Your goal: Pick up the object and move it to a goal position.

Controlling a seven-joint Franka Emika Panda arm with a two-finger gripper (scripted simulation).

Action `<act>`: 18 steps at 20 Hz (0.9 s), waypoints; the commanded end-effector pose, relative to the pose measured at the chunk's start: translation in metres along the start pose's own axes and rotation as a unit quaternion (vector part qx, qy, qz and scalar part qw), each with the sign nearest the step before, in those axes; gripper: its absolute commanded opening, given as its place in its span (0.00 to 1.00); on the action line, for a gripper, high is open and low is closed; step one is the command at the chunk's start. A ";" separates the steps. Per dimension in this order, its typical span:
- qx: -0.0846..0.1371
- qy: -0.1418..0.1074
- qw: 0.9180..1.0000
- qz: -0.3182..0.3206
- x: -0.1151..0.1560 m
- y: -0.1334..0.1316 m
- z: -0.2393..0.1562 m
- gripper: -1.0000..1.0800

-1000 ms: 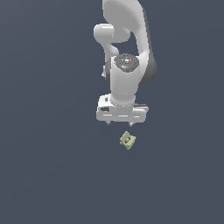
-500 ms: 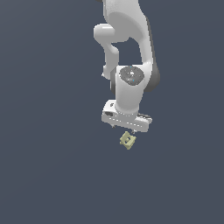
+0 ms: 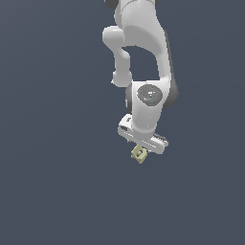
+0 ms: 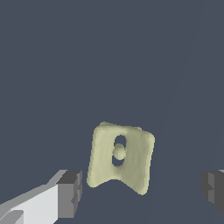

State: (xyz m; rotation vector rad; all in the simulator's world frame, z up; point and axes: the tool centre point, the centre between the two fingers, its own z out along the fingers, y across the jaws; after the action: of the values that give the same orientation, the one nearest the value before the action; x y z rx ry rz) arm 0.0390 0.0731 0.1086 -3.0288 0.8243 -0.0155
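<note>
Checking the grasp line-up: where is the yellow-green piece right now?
In the exterior view, the piece sits just under the gripper, below centre. The wrist view shows it between the open fingers, touching neither.

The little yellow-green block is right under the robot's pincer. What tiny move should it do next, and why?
Probably lower a little more, then close. In the wrist view the object sits between the two open fingertips, with gaps on both sides, so nothing grips it yet. In the exterior view the pincer hangs just above the object.
</note>
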 end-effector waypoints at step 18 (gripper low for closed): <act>-0.003 -0.004 0.998 0.068 -0.003 -0.011 0.024 0.96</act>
State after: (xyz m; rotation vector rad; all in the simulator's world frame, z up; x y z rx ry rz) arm 0.0421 0.0842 0.0880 -2.9682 1.0278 -0.0012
